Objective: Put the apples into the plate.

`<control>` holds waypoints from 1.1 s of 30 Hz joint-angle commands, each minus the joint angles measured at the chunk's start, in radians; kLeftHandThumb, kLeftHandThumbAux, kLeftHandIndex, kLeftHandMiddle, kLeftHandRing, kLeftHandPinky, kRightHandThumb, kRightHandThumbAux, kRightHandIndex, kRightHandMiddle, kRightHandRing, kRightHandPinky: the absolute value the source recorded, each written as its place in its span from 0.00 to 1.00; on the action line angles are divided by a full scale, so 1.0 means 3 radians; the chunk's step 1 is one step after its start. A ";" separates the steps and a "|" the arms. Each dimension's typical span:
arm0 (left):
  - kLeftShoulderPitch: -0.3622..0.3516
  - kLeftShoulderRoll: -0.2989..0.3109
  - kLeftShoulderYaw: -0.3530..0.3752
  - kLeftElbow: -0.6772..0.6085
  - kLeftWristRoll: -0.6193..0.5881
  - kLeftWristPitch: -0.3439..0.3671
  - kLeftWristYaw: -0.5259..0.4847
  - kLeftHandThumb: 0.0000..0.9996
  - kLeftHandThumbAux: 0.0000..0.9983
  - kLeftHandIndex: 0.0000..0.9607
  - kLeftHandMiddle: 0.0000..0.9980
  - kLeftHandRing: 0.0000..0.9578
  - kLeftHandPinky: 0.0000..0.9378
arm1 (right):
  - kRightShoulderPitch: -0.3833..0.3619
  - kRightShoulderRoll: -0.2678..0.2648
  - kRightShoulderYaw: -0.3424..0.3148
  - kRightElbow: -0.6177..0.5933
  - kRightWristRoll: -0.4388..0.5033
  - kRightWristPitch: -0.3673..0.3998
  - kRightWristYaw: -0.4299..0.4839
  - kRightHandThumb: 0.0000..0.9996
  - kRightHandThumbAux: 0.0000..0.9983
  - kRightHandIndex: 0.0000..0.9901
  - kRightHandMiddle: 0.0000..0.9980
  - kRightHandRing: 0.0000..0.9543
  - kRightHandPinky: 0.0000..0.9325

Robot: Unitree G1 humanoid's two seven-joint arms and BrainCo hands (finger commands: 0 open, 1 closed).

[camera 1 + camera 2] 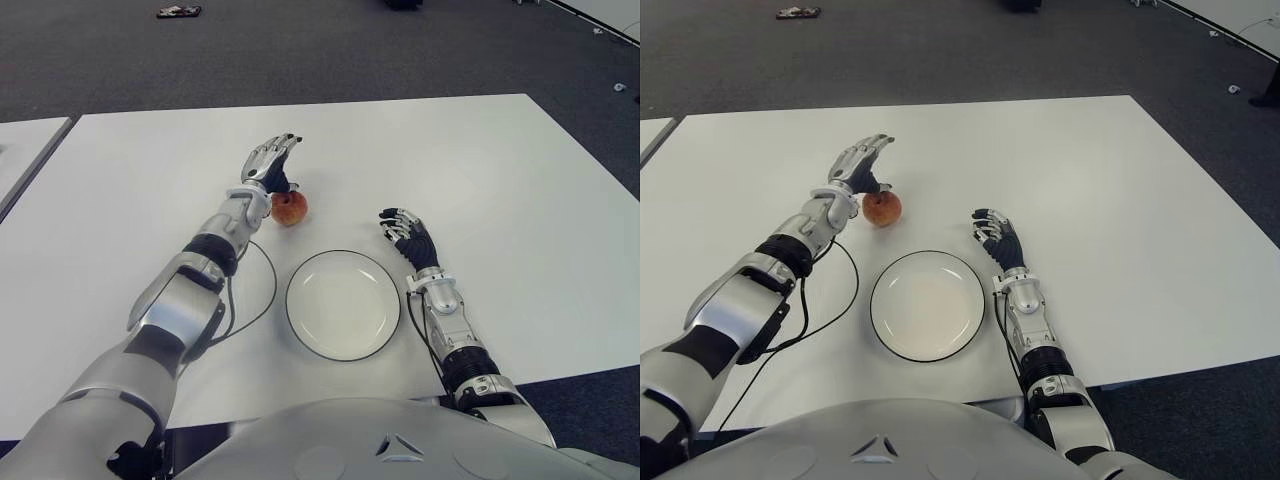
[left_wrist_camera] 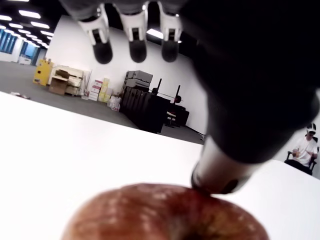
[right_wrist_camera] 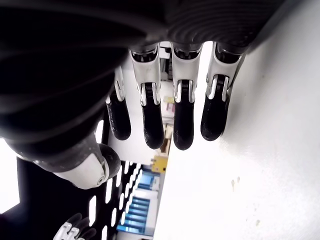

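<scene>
A single apple (image 1: 289, 208) sits on the white table (image 1: 500, 180) just left of frame centre in the left eye view, a little above the upper-left rim of the plate (image 1: 343, 304) and apart from it. The plate lies empty at lower centre, near the table's front edge.

The left hand (image 1: 268, 163) shows directly above and left of the apple, fingers spread and extended, gripping nothing. In the left wrist view the thumb tip (image 2: 216, 177) meets the apple's top while the other fingertips (image 2: 136, 49) stand clear above it.

The right hand (image 1: 405, 236) shows right of the plate's upper rim, fingers (image 3: 183, 122) loosely apart and holding nothing.

Bare tabletop runs wide toward the upper and right edges of the frame. A black cable (image 1: 262, 300) loops beside the plate's left rim.
</scene>
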 commanded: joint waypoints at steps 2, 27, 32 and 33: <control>0.0054 0.0007 -0.0118 0.0087 0.0121 0.0117 -0.0019 0.10 0.17 0.00 0.00 0.00 0.00 | 0.0218 0.0020 0.0051 0.0223 -0.0065 0.0132 -0.0048 0.61 0.68 0.28 0.33 0.34 0.36; 0.0234 -0.0039 0.0001 -0.0127 -0.0226 -0.0186 -0.0405 0.08 0.17 0.00 0.00 0.00 0.00 | 0.0230 -0.0023 0.0166 0.0182 -0.0200 0.0127 -0.0188 0.62 0.67 0.30 0.34 0.36 0.39; 0.0305 -0.0039 0.0129 -0.0225 -0.0401 -0.0295 -0.0532 0.08 0.19 0.00 0.00 0.00 0.00 | 0.0232 -0.0030 0.0184 0.0175 -0.0198 0.0136 -0.0193 0.62 0.67 0.30 0.34 0.35 0.38; 0.0318 -0.0041 0.0154 -0.0245 -0.0436 -0.0308 -0.0563 0.08 0.19 0.00 0.00 0.00 0.00 | 0.0233 -0.0030 0.0186 0.0172 -0.0196 0.0144 -0.0193 0.62 0.67 0.30 0.34 0.35 0.38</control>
